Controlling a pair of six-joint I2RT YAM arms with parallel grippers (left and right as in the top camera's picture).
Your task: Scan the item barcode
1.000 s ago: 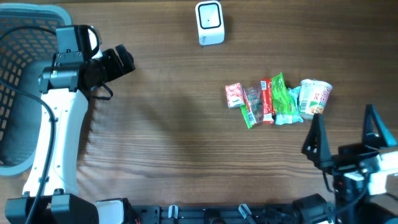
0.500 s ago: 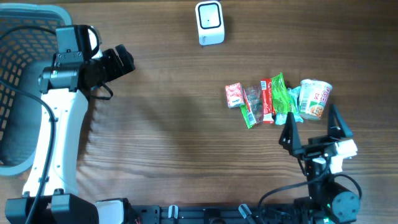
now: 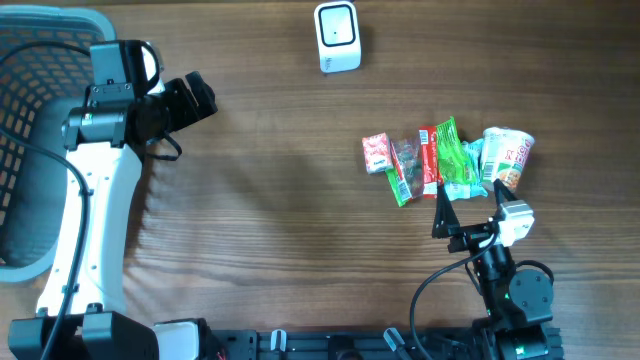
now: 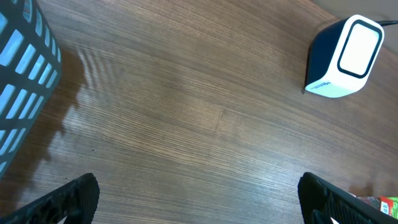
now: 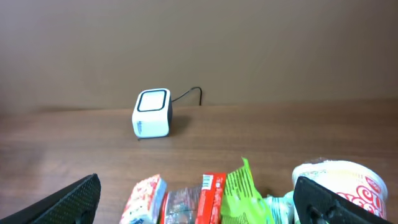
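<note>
the wooden counter (image 3: pixel 280 200) is carrying a scanner (image 3: pixel 337 36) at its far edge. the left gripper (image 3: pixel 205 100) and right gripper (image 3: pixel 468 205) are both gaping wide, the right one hovering just beside the snack packets (image 3: pixel 420 160).

Scanner (image 3: pixel 337 37) behind snack row (image 3: pixel 425 160)

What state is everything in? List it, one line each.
White cube barcode scanner: upright, untouched.
Printed paper noodle cup: lying on its side.
Row of pink, red and green snack packets: lying flat, ungrasped.
Left pincer: open, holding nothing.
Right pincer: open, holding nothing, beside the packets.
</note>
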